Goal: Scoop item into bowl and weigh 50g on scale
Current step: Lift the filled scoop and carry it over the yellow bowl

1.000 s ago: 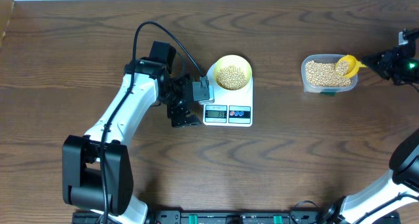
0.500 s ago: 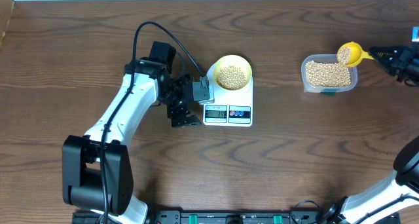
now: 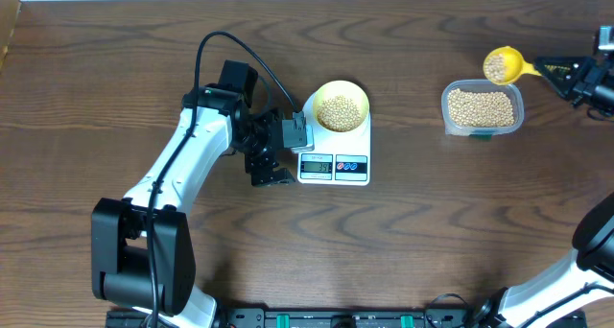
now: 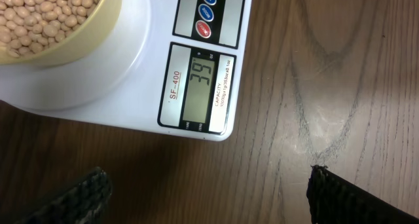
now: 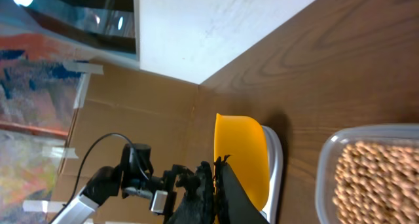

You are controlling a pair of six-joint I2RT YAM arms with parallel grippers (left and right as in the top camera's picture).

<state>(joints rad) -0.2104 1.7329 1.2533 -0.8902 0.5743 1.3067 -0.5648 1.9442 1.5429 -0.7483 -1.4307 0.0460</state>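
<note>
My right gripper [image 3: 564, 69] is closed on the handle of the yellow scoop [image 3: 500, 65]; beans [image 3: 496, 68] partly fill it, just beyond the clear container [image 3: 483, 108]. My left gripper [image 3: 283, 153] is wide open, empty, beside the scale [image 3: 363, 141] carrying the bowl [image 3: 366, 105].

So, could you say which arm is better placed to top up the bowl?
Right: the right end effector holds the loaded scoop; the left end effector stands open beside the scale.

Smooth glossy white plastic on the scale [image 4: 118, 80]; dark matt wood grain on the table [image 4: 314, 86] beneath. On the scale, pale yellow bowl [image 4: 105, 24] of smooth plastic look, beans [image 4: 46, 14] matt tan. Well right of the scale, clear plastic container [image 3: 445, 107], bright yellow smooth scoop [image 3: 521, 71].
</note>
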